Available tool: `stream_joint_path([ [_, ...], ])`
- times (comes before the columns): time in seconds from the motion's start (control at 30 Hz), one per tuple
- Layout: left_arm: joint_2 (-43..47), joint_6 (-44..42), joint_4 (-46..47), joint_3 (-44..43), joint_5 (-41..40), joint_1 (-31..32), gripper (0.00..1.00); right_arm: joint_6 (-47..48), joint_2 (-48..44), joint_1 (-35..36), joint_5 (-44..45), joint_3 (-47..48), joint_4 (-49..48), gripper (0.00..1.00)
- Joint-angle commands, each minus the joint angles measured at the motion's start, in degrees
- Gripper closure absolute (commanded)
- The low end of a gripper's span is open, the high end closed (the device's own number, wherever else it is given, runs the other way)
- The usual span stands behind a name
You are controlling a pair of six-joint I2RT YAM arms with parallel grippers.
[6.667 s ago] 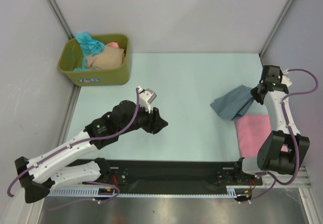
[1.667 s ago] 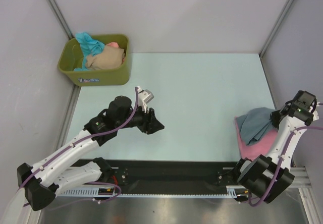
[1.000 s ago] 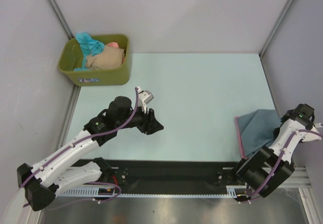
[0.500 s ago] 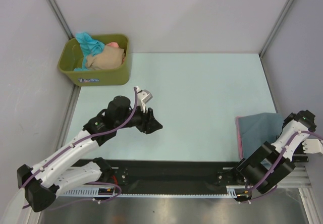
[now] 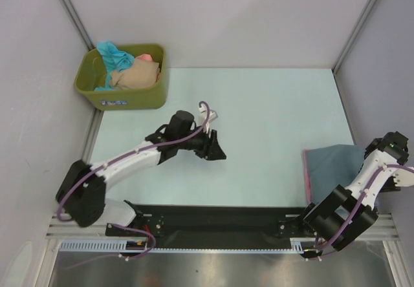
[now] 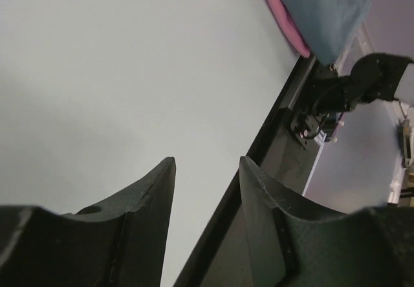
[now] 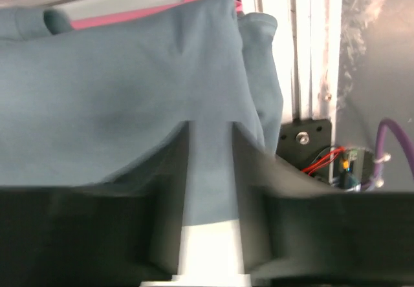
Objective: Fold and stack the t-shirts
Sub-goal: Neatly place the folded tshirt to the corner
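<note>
The grey-blue shirt is lying directly beneath the right gripper, covering the pink shirt, whose edge is peeking out beyond the fingertips. The jaws are standing slightly apart, but closing. Lifting straight up should avoid dragging cloth askew. The left gripper is hanging parted and empty, well apart.

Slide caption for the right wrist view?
Right gripper over the grey-blue t-shirt, which lies on the pink t-shirt.

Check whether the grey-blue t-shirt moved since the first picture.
Yes. The grey-blue t-shirt moved right and nearer, away from the green tub, and now lies over the pink t-shirt.
</note>
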State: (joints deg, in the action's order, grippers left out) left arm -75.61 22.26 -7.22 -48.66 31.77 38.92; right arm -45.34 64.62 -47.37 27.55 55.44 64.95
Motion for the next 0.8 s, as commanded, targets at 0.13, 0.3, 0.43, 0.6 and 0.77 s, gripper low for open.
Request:
stream_joint_path([
  [0.13, -22.1, 8.0, 18.0, -18.5, 6.3, 4.0, 0.55, -8.2, 2.2, 1.6, 1.9, -6.7, -6.7, 0.97],
  [0.3, -33.4, 14.8, 24.0, -29.6, 7.3, 7.6, 0.55, -16.8, 6.7, 1.4, 8.6, -11.0, -3.4, 1.00],
  [0.43, -42.3, 21.8, 30.7, -36.0, 7.9, 9.7, 0.55, -19.7, 11.8, -1.9, 11.6, -13.3, -4.4, 1.00],
  [0.6, -52.0, 27.1, 32.3, -48.7, 6.6, 13.0, 0.55, -18.3, 17.3, -3.8, 13.8, -14.7, -10.2, 1.00],
  [0.77, -59.8, 25.6, 24.5, -61.5, 4.4, 15.0, 0.52, -16.0, 17.7, -2.3, 16.8, -9.9, -7.4, 1.00],
])
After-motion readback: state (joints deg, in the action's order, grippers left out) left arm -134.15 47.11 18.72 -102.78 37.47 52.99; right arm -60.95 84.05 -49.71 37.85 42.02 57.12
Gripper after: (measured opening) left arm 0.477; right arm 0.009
